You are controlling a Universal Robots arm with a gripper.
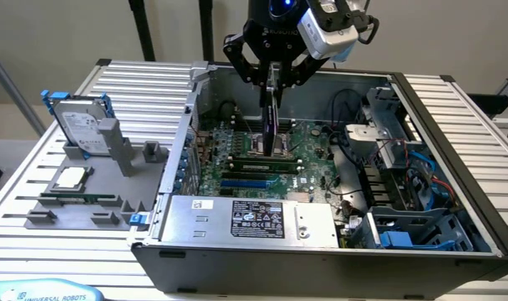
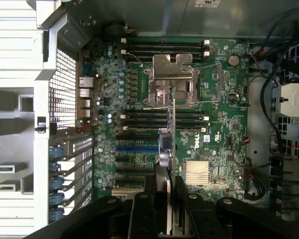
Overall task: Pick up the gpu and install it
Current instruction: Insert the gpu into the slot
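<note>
My gripper (image 1: pixel 275 80) hangs over the open computer case (image 1: pixel 421 125), shut on the gpu (image 1: pixel 271 122). The gpu is a thin dark card held on edge, pointing down toward the green motherboard (image 1: pixel 314 145). Its lower end is well above the board, near the memory slots. In the wrist view the gpu (image 2: pixel 171 124) appears edge-on as a narrow strip between my gripper's (image 2: pixel 163 204) black fingers (image 2: pixel 142 214). It crosses the black slots, with the blue expansion slot (image 2: pixel 134 148) beside it and the silver CPU socket (image 2: pixel 170 79) beyond its tip.
A silver hard drive in a blue frame (image 1: pixel 80 122) and a small square CPU chip (image 1: pixel 70 177) sit on a grey fixture (image 1: pixel 78 210) at the exterior view's left. In the case are the power supply (image 1: pixel 249 219), a drive cage (image 1: pixel 409 235) and cables (image 1: pixel 421 179).
</note>
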